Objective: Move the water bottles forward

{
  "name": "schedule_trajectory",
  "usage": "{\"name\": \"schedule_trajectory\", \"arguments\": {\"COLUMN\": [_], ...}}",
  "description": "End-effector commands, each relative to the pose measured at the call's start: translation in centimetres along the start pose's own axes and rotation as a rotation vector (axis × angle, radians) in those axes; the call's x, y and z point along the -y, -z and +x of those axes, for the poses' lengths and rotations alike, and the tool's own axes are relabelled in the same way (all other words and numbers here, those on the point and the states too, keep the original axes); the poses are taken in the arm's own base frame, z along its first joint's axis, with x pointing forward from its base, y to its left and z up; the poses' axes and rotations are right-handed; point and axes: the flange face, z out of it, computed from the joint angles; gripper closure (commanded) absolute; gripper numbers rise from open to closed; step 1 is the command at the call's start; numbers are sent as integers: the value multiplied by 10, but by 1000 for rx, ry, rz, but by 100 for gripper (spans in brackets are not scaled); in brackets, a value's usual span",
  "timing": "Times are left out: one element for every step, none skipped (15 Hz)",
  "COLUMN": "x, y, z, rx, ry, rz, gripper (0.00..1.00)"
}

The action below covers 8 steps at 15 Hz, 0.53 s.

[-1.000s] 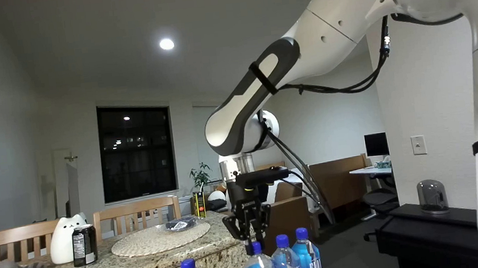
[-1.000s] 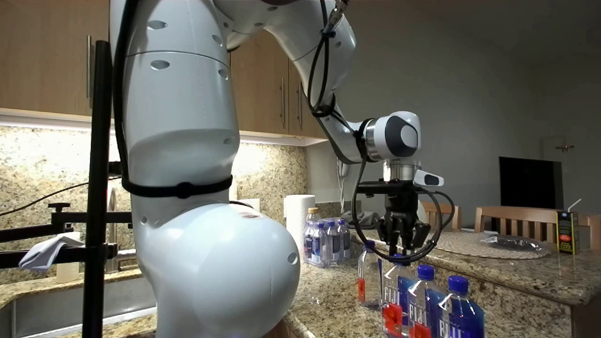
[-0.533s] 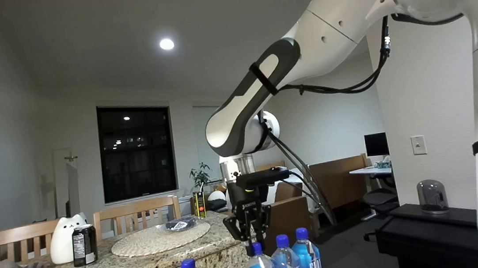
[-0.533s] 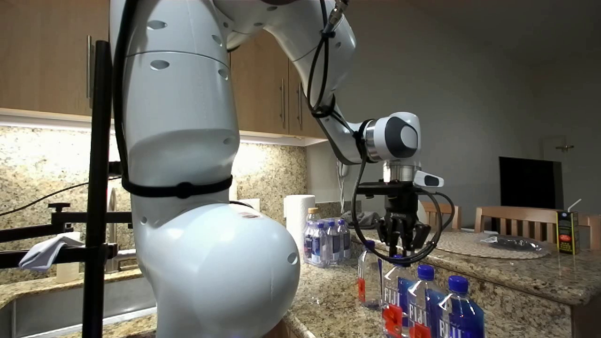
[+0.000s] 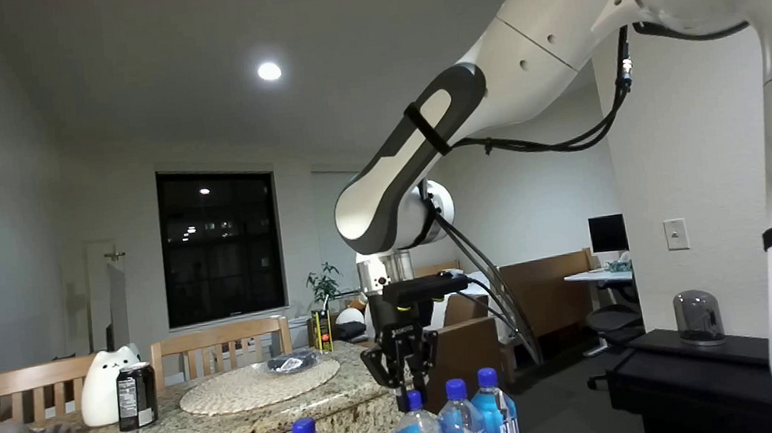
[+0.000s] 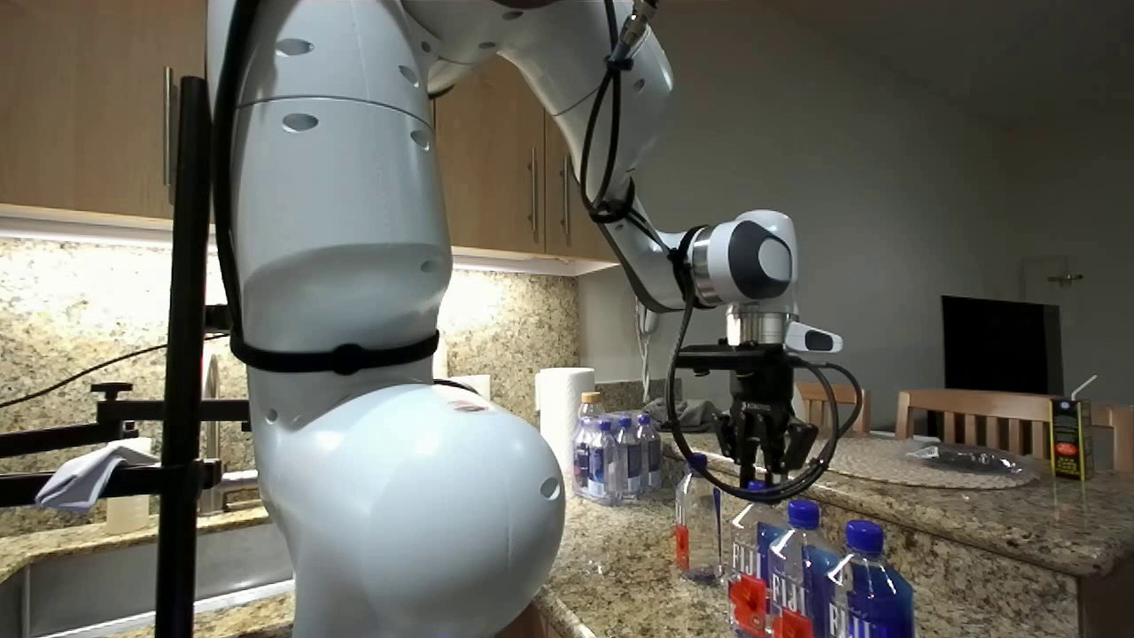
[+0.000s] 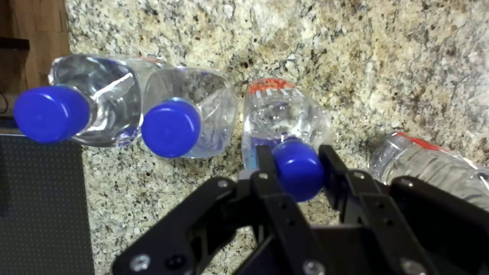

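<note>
Bottles [image 7: 191, 116] — glossy plastic, counter [image 7: 366, 76] — smooth stone

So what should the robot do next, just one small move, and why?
Probably open the jaws and let go of the held bottle, slowly: it already stands in the row, the jaws are closed around its blue cap, and another bottle stands close beside it in the wrist view.

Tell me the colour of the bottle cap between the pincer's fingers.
Deep blue; the cap shows best in the wrist view.

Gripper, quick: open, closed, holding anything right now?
Gripper: closed, jaws holding a water bottle by its blue cap.
</note>
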Motion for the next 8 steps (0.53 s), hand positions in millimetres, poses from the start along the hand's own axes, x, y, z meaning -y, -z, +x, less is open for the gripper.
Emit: {"name": "schedule_trajectory", "arguments": {"x": [-5,-5,-4,-4,-4,-3,-3,-3], "y": [1,1,1,1,1,0,0,-1], "z": [-7,-7,-7,-7,-8,-9,-9,-10], "rx": [-18,-18,-17,-17,-15,-15,-16,-15], "ry": [-1,-2,-1,0,1,4,5,6], "rz": [-3,-3,-3,-4,-5,-7,-9,-10], "gripper": [87,87,87,87,87,87,87,87]}}
